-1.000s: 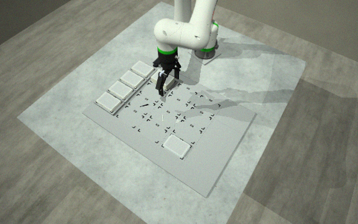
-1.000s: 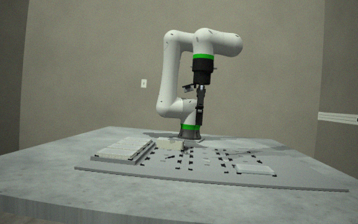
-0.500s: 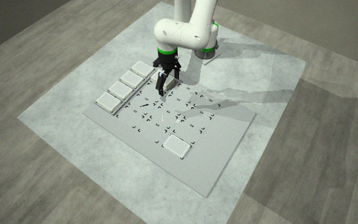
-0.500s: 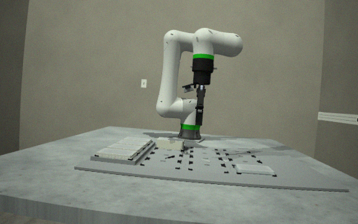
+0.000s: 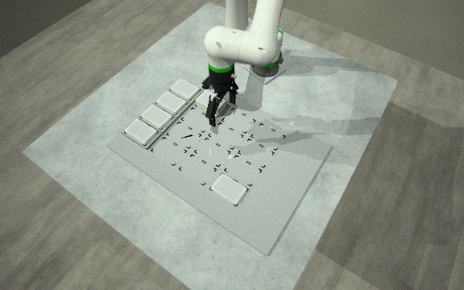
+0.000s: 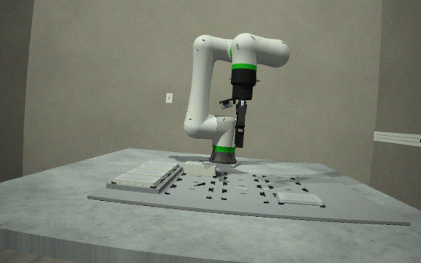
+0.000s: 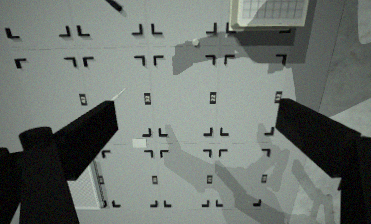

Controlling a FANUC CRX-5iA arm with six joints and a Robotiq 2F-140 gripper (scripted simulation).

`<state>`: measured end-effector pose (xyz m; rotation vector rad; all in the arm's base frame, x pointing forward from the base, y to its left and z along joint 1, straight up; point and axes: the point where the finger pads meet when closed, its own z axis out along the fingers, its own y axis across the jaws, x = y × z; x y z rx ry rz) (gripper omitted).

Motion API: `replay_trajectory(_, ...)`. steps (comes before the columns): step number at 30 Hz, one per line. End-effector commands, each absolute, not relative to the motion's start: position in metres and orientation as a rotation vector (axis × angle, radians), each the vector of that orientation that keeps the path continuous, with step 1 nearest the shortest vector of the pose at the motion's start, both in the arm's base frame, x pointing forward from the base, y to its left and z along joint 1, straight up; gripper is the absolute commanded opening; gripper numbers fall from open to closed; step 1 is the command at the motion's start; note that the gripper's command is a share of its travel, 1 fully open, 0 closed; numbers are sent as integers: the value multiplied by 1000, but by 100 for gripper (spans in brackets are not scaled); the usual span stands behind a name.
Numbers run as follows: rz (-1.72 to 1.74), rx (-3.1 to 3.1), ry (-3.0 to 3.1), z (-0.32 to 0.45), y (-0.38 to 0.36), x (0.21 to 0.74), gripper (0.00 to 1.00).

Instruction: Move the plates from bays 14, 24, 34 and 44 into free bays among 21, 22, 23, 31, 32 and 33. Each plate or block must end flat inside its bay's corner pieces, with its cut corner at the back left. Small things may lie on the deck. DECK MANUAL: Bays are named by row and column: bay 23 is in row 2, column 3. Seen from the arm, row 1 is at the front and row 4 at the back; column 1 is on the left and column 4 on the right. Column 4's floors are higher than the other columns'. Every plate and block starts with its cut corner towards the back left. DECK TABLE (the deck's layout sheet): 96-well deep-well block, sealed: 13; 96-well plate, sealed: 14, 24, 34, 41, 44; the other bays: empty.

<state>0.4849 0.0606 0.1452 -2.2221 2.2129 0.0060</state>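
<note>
While poised with the empty gripper (image 5: 222, 113) (image 6: 239, 146) (image 7: 196, 114) spread wide above the deck (image 5: 272, 209) (image 6: 342, 215) (image 7: 181, 82), showed no transfer done, leaving four sealed plates (image 5: 156, 116) (image 6: 148, 174) to move.

My station: a laboratory-type automation workcell, set in a plain room. Items that show it:

One white six-joint robot arm with green rings (image 5: 240, 44) (image 6: 203, 84), its base on the bench.
One flat grey deck board (image 5: 296, 173) (image 6: 364, 212), marked out in bays by small black corner pieces.
Four pale, rectangular sealed well plates (image 5: 156, 116) (image 6: 146, 174), in a row on a raised grey strip.
One pale, flat sealed well plate (image 5: 229, 188) (image 6: 300, 199), apart from that row.
One thick cream-coloured deep-well block (image 6: 199, 169) (image 7: 269, 13), a grid visible on its top.
One broad bench with a mottled pale-grey top (image 5: 95, 177) (image 6: 68, 215).
Surroundings: plain beige-grey walls (image 6: 115, 73), a white wall-mounted socket strip (image 6: 400, 139), grey wood-look floorboards (image 5: 26, 225).
</note>
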Motion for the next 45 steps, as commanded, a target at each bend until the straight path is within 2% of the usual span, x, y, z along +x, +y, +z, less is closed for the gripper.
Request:
replay_trajectory(1,4,-2221,2212,146,74,485,100)
replay_trajectory(35,4,-2221,2212,147,194,485,100)
replay_trajectory(45,4,-2221,2212,147,206,485,100)
